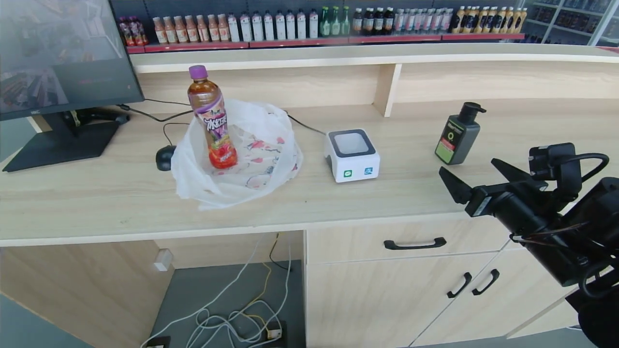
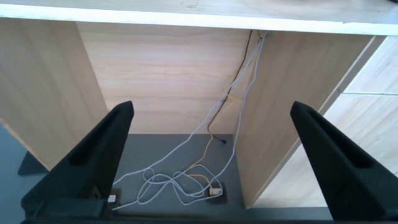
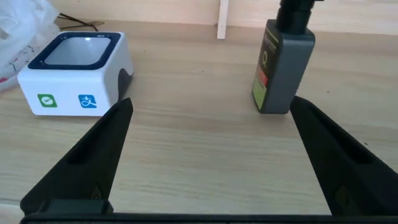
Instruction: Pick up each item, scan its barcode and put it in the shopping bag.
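On the wooden counter [image 1: 96, 203] a drink bottle [image 1: 213, 121] stands in the shopping bag [image 1: 271, 169] near the left end, a scanner [image 1: 351, 154] sits in the middle, and a dark pump bottle [image 1: 458, 135] stands toward the right. The right gripper [image 1: 467, 165] is spread wide by the front edge. The left gripper [image 2: 211, 109], spread wide too, is below the counter.

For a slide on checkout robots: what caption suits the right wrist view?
Open right pincer over the wooden counter, facing the dark pump bottle, with the white scanner off to one side.
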{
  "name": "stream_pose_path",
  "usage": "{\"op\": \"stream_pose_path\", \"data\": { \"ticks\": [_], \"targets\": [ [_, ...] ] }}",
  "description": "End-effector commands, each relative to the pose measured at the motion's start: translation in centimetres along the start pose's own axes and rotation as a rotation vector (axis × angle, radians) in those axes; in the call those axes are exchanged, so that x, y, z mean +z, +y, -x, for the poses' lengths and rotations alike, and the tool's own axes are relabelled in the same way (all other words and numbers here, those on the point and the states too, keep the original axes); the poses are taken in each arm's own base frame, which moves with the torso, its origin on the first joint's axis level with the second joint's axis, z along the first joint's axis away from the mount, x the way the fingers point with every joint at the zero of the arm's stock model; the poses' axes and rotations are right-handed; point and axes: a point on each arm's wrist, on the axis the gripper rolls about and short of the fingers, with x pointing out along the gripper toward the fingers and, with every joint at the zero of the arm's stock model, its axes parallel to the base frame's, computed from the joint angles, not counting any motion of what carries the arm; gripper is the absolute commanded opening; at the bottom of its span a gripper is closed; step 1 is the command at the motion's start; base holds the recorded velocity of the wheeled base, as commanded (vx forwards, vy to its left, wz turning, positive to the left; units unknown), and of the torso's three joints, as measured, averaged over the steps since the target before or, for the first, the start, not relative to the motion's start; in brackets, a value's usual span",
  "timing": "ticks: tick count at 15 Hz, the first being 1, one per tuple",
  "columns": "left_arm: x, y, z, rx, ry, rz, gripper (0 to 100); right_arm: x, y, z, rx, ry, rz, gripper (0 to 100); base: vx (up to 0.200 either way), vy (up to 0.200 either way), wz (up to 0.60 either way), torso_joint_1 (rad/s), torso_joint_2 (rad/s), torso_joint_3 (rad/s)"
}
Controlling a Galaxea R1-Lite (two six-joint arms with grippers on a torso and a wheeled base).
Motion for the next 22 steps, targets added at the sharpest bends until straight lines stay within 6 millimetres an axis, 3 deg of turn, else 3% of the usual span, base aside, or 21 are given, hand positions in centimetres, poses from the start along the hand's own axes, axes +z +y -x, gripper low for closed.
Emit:
{"op": "stream_pose_path", "data": {
  "ticks": [1, 2, 7, 10, 13, 17, 22],
  "targets": [
    [0.0, 0.0, 0.0, 0.000, 0.000, -0.001, 100, -0.7, 0.0, 0.2, 0.002, 0.030, -0.010, 100, 0.000, -0.200, 0.00, -0.002, 0.00, 0.002],
    [0.0, 0.0, 0.0, 0.002, 0.000, 0.000, 100, -0.3, 0.2, -0.6, 0.008, 0.002, -0.032, 100, 0.000, -0.200, 0.00, -0.007, 0.00, -0.002],
    [0.0, 0.0, 0.0, 0.000, 0.000, -0.004, 100, -2.2, 0.2, -3.0, 0.086, 0.020, -0.061, 100, 0.000, -0.200, 0.00, 0.002, 0.00, 0.003],
    [0.0, 0.0, 0.0, 0.000, 0.000, -0.003, 100, -2.4, 0.4, -5.4, 0.095, -0.027, -0.062, 100, 0.000, 0.000, 0.00, 0.000, 0.00, 0.000],
    [0.0, 0.0, 0.0, 0.000, -0.002, -0.003, 100, -2.2, 1.0, -6.4, 0.110, -0.056, -0.065, 100, 0.000, 0.000, 0.00, 0.000, 0.00, 0.000],
    [0.0, 0.0, 0.0, 0.000, 0.000, -0.003, 100, -1.9, 3.7, -7.4, 0.181, -0.075, -0.078, 100, 0.000, 0.000, 0.00, 0.000, 0.00, 0.000],
    [0.0, 0.0, 0.0, 0.000, 0.000, -0.003, 100, -1.0, 3.8, -10.4, 0.178, -0.027, -0.065, 100, 0.000, 0.000, 0.00, 0.000, 0.00, 0.000]
  ]
}}
